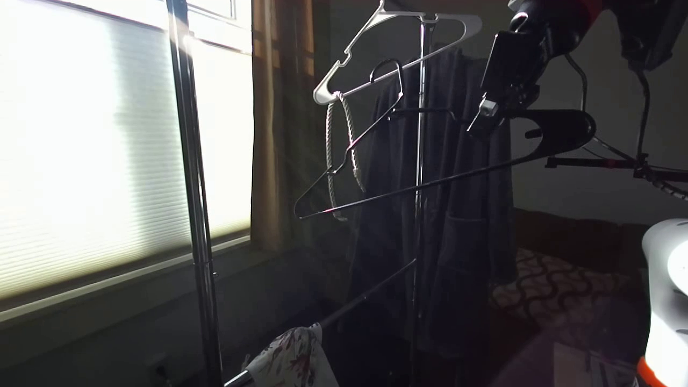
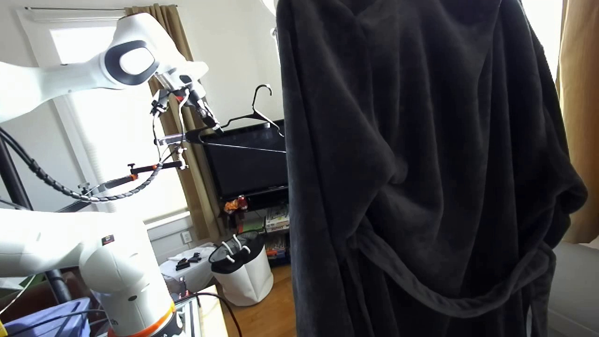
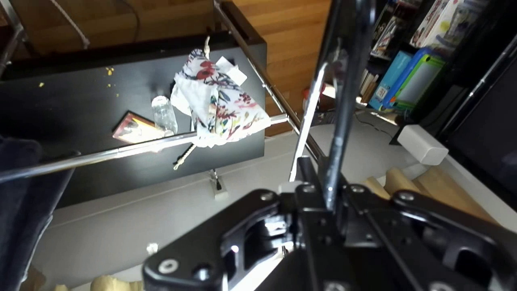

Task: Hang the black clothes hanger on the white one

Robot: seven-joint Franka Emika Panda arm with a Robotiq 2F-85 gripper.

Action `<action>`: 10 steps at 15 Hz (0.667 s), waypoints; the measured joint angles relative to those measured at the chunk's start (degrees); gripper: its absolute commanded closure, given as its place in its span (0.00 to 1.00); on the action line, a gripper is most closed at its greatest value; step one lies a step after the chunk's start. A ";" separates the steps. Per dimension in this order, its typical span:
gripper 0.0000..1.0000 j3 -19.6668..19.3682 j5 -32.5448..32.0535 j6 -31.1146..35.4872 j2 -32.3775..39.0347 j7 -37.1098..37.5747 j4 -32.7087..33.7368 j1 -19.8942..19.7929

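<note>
The white hanger (image 1: 472, 24) hangs at the top in an exterior view, its straight bottom bar slanting. The black hanger (image 1: 564, 129) is below it, tilted; it also shows in an exterior view (image 2: 256, 115) and the wrist view (image 3: 343, 133). Its hook overlaps the white bottom bar in an exterior view; I cannot tell whether it is over the bar or only in front. My gripper (image 1: 475, 124) is shut on the black hanger's upper arm, near its broad end, seen also in an exterior view (image 2: 217, 128) and the wrist view (image 3: 318, 166). The robe hides part of the black hanger.
A rope loop (image 1: 349, 129) hangs at the white hanger's left end. Chrome rack poles (image 1: 193, 161) stand around. A long dark robe (image 2: 421, 140) hangs beside the hangers. A floral cloth (image 3: 222, 105) lies over a lower rack bar. A television (image 2: 248, 164) stands behind.
</note>
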 measured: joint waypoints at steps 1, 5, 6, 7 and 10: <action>0.98 -0.02 0.13 -2.86 -1.60 0.51 0.04 -0.15; 0.98 1.66 -1.86 -13.64 -8.03 5.76 1.07 -5.65; 0.98 2.13 -2.49 -15.83 -9.36 6.79 1.45 -7.34; 0.98 2.51 -3.10 -17.82 -10.58 7.77 1.76 -8.99; 0.98 3.47 -5.94 -21.62 -13.27 9.94 2.46 -13.70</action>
